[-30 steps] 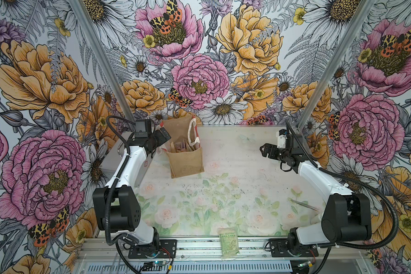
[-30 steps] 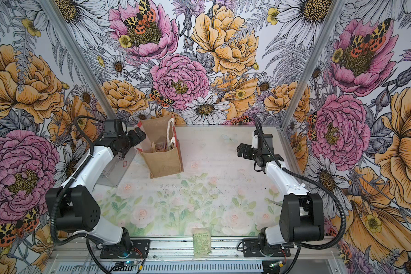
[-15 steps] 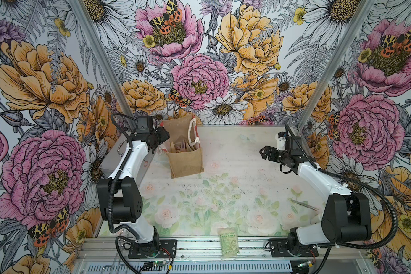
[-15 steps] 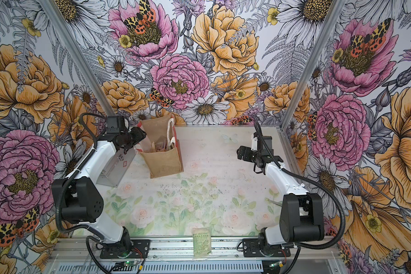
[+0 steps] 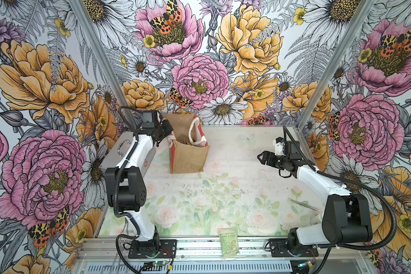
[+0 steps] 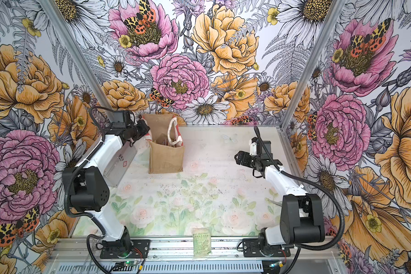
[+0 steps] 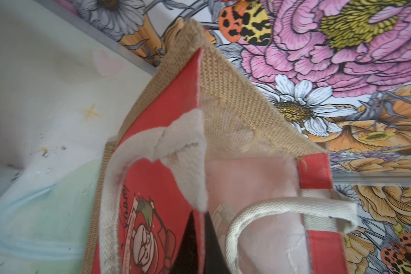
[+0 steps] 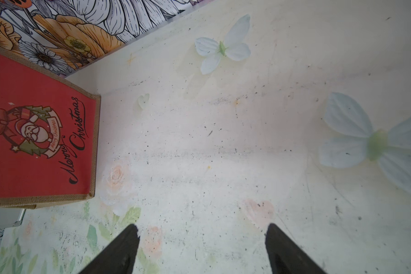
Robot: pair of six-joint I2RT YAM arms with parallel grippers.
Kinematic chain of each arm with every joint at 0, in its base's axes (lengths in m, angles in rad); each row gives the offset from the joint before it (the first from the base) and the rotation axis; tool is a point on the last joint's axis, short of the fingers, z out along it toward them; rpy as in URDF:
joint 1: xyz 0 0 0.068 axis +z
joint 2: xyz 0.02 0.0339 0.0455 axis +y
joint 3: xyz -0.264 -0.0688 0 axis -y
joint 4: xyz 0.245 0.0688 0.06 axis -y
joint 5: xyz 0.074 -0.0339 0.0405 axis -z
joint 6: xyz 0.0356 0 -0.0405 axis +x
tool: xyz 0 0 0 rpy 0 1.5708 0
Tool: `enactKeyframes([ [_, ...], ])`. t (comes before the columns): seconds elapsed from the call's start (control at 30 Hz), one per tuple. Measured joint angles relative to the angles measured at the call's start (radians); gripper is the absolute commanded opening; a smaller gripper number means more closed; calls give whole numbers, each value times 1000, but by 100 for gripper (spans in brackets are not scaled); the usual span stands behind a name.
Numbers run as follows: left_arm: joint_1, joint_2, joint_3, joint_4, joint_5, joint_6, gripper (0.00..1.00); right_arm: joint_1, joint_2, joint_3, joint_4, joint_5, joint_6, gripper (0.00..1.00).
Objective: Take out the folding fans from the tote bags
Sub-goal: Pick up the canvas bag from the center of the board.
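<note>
Floral-print walls are boxing in a pale flower-print surface (image 5: 223,189).

Left fingers (image 7: 190,239) are clenching the top edge of the tote bag's (image 5: 188,156) red side panel, with the panel pinched between them. A white rope handle (image 7: 282,207) is drooping across the bag mouth just past them.

Right fingers (image 5: 263,158) are hanging spread and empty over bare surface, well apart from the bag and pointing toward it.

Folding fans (image 5: 185,140) are showing only as a brownish cluster down in the bag mouth, just beyond the left fingers. Count and colours can't be told. One slim stick (image 5: 304,205) is lying far behind the right fingers, near that arm's base. It's possibly a fan already out, but too small to confirm.

Read: left is pulling and turning the bag while right is staying away.

Risks:
- The bag is soft and pinched on one wall only, so any tug from left is likely tipping or dragging it, or folding the mouth shut over the fans.
- The drooping handle is sitting in right's entry path, so a snag is likely.
- The fans are bunched, so right may be grabbing two, or lifting the bag along with a caught fan.
- The grey case (image 5: 112,161) is close behind the left arm, so there's little room to back off.
</note>
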Motion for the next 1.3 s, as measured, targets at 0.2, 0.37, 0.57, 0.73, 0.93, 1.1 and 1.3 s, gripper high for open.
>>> enactKeyframes([
  [0.2,-85,87,90,195,72,27,0,0,-39,-17,12,-32,21,85],
  [0.37,-124,211,288,264,127,111,0,0,-88,-51,35,-69,35,84],
  [0.57,-155,292,436,297,153,245,0,2,-173,-109,92,-122,53,83],
  [0.73,-215,286,410,311,143,473,0,8,-235,-146,154,-151,64,80],
  [0.93,-344,232,280,330,140,620,0,27,-298,-249,294,-175,79,74],
  [1.1,-369,197,149,433,174,575,0,64,-366,-323,414,-182,77,69],
  [1.3,-381,170,79,507,196,480,0,212,-390,-355,550,-100,11,57],
])
